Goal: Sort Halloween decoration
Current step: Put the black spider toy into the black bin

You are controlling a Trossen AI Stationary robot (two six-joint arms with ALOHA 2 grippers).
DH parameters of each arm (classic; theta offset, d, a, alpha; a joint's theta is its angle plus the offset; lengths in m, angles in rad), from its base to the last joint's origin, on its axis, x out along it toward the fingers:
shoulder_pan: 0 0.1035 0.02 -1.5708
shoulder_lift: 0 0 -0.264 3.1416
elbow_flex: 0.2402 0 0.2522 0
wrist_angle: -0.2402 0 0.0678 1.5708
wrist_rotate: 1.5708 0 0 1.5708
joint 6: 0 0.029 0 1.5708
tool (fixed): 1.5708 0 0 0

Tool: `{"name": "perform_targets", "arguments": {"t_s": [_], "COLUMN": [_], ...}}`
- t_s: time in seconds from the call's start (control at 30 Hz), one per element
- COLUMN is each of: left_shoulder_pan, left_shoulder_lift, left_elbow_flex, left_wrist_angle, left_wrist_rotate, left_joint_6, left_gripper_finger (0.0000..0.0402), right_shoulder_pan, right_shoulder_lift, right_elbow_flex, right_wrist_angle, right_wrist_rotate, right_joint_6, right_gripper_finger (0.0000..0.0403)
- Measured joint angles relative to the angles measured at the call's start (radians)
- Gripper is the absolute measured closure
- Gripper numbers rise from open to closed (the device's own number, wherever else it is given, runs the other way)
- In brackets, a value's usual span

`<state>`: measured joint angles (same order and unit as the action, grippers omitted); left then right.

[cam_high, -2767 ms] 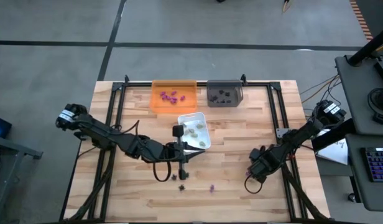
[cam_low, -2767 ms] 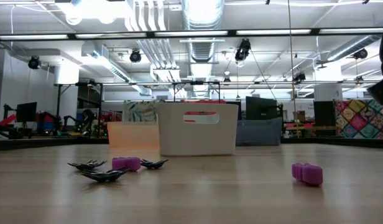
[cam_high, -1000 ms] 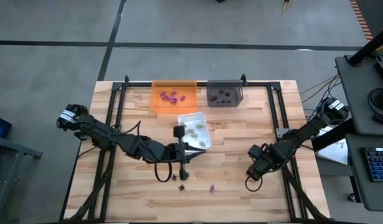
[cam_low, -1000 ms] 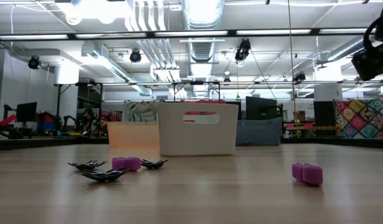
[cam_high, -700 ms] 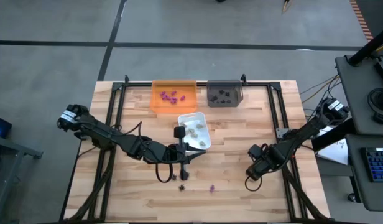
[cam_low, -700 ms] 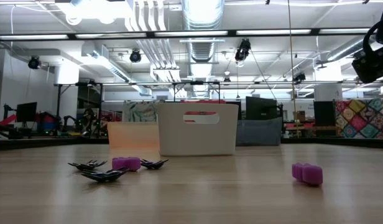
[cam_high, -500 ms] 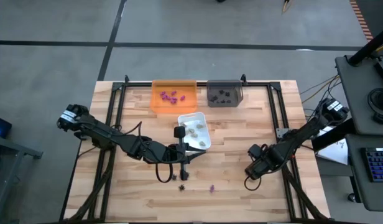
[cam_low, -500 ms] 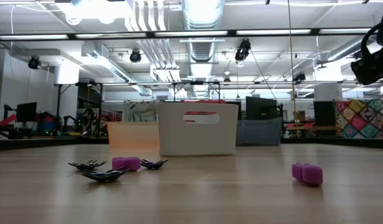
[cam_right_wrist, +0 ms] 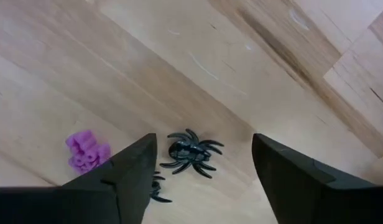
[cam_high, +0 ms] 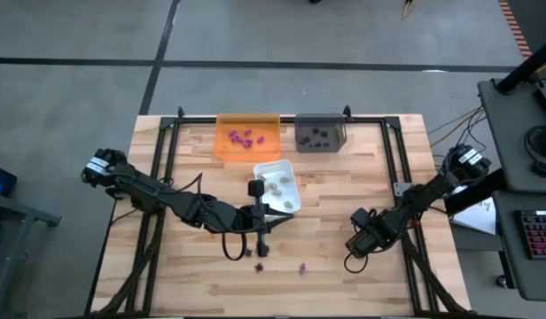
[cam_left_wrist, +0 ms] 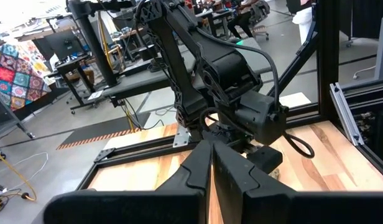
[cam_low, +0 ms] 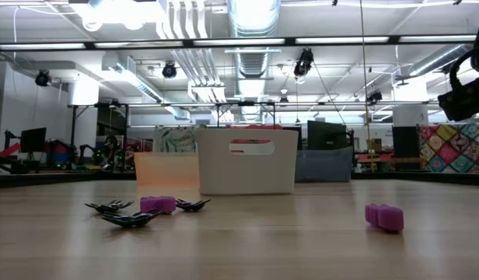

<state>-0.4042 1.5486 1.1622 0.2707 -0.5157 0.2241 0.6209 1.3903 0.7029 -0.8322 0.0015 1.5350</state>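
Loose decoration pieces lie on the wooden table near its front: black spiders with a purple piece among them, and another purple piece to their right. My right gripper is open, just above the table and right of these pieces. Its wrist view looks down on a spider between its fingers and a purple piece to their left. My left gripper is shut and held level by the white tray, above the spiders.
Three trays stand toward the far side. The orange tray holds purple pieces, the grey tray black ones, and the white tray pale beige ones. A black frame runs along the table's sides. Bare wood lies between the two grippers.
My right gripper has shifted slightly toward the table's left, closer to the loose pieces. The pieces and my left gripper have stayed where they were.
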Motion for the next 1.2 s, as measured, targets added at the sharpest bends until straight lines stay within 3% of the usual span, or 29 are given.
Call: {"name": "perform_targets", "arguments": {"t_s": [0.53,0.9,1.2], "left_shoulder_pan": [0.0,0.0,0.0], "left_shoulder_lift": [0.0,0.0,0.0], "left_elbow_flex": [0.0,0.0,0.0], "left_wrist_angle": [-0.001,-0.001,-0.001], "left_wrist_rotate": [0.0,0.0,0.0], "left_joint_6": [0.0,0.002,0.004], "left_gripper_finger": [0.0402,0.0402,0.0402], "right_shoulder_pan": [-0.002,-0.002,-0.05], "right_shoulder_lift": [0.002,-0.001,-0.026], "right_elbow_flex": [0.0,0.0,0.012], "right_wrist_angle": [0.009,0.008,0.012], "right_wrist_rotate": [0.003,0.017,0.138], "right_joint_6": [0.012,-0.001,-0.044], "right_gripper_finger": [0.0283,0.0323,0.0328]}}
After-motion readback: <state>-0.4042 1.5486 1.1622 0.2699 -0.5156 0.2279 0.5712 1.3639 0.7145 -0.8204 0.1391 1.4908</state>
